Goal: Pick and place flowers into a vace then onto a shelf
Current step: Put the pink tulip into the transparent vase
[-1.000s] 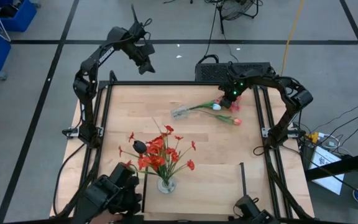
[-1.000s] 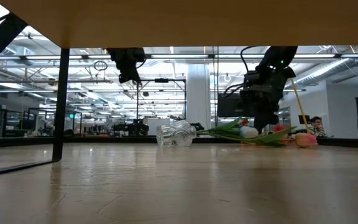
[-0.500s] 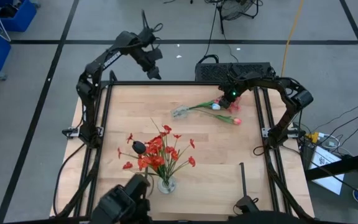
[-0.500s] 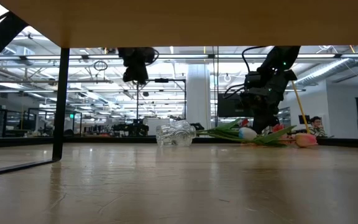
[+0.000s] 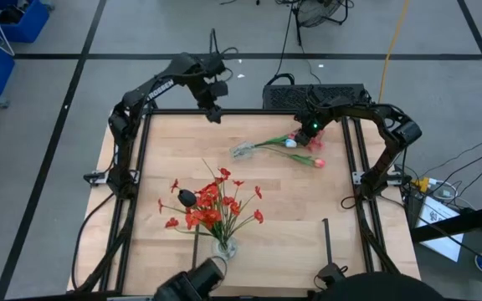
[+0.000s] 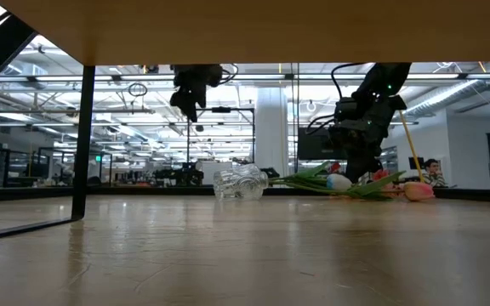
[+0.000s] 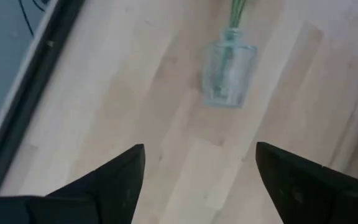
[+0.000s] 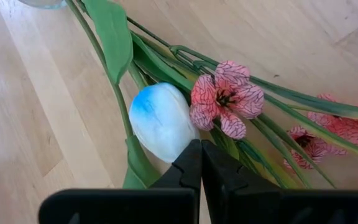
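Two pincers: right pincer [image 8: 201, 163] pressed together, touching the flowers [image 8: 163, 121] on the tabletop [image 5: 308, 201] — left pincer [image 7: 197, 180] spread above a vase [image 7: 229, 78].

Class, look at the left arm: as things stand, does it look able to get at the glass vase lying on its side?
Probably yes. The left gripper hangs open over the table's far edge, and the tipped vase lies just ahead with bare wood between. Only its flower stems trail off the other way.
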Robot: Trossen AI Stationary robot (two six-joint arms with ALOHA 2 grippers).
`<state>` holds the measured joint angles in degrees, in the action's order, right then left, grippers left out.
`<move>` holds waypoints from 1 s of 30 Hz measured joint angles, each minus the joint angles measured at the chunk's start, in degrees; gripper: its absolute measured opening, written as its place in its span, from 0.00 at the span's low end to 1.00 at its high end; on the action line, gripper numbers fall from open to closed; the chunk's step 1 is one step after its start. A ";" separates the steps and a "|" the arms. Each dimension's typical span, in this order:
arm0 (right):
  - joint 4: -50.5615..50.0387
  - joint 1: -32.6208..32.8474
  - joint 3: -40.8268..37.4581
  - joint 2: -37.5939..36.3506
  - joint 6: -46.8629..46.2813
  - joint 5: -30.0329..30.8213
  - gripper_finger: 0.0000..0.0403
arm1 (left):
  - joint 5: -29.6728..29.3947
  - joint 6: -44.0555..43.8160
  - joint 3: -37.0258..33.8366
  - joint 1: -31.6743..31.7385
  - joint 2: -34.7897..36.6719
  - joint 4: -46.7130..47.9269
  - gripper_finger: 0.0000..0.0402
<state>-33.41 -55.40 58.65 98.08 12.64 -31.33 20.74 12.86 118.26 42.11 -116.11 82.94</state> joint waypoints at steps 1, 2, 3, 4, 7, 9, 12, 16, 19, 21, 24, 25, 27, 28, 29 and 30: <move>0.00 0.00 0.00 0.00 0.01 0.00 0.00 | -0.01 -0.69 0.00 -0.66 0.00 0.45 0.78; 0.00 0.00 0.00 -0.01 0.03 0.00 0.00 | 0.39 -1.58 0.00 -1.25 0.00 1.09 0.78; 0.00 0.00 0.00 -0.01 0.05 0.00 0.00 | 0.82 -2.52 0.00 -1.85 0.00 1.64 0.77; 0.00 0.00 0.00 0.00 0.07 0.00 0.00 | 1.33 -3.70 -0.02 -2.51 0.00 1.97 0.76; 0.02 0.00 0.00 -0.02 0.09 0.02 0.00 | 3.65 -6.44 -0.02 -5.06 0.00 1.21 0.73; 0.02 0.00 0.00 -0.02 0.12 0.02 0.00 | 5.74 -6.86 -0.02 -7.57 0.00 -1.53 0.70; 0.02 0.00 0.00 -0.02 0.20 0.02 0.00 | 7.94 -10.67 -0.02 -11.25 0.00 -7.33 0.66; 0.02 0.00 0.00 -0.02 0.20 0.02 0.00 | 7.97 -19.30 -0.02 -14.62 -1.00 -12.84 0.63; 0.02 -0.02 0.00 -0.02 0.39 0.00 0.00 | 5.89 -21.28 -0.02 -16.31 -2.77 -14.14 0.62; -0.01 -0.02 0.00 -0.02 0.44 -0.01 0.00 | 4.08 -24.37 -0.02 -16.94 -4.50 -14.43 0.61; 0.04 -0.02 0.00 -0.04 0.49 -0.10 0.00 | 2.70 -26.51 -0.04 -18.20 -7.24 -15.46 0.61; 0.03 -0.02 0.00 -0.04 0.58 -0.11 0.00 | 1.17 -26.73 -0.07 -18.84 -8.07 -16.03 0.61; 0.06 -0.02 0.00 -0.04 0.61 -0.13 0.00 | -2.89 -27.16 -0.07 -19.91 -9.00 -17.33 0.62; 0.04 -0.02 0.00 -0.04 0.60 -0.17 0.00 | -5.07 -27.15 -0.07 -20.37 -9.38 -17.97 0.63; 0.09 -0.02 0.00 -0.04 0.59 -0.16 0.00 | -7.43 -27.17 -0.07 -20.74 -9.51 -18.75 0.63; 0.09 -0.02 -0.01 -0.04 0.57 -0.17 0.00 | -9.90 -27.12 -0.07 -20.97 -9.55 -19.81 0.64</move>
<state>-33.32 -55.42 58.65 98.04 13.22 -31.51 10.85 -14.26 118.19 21.14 -125.67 63.13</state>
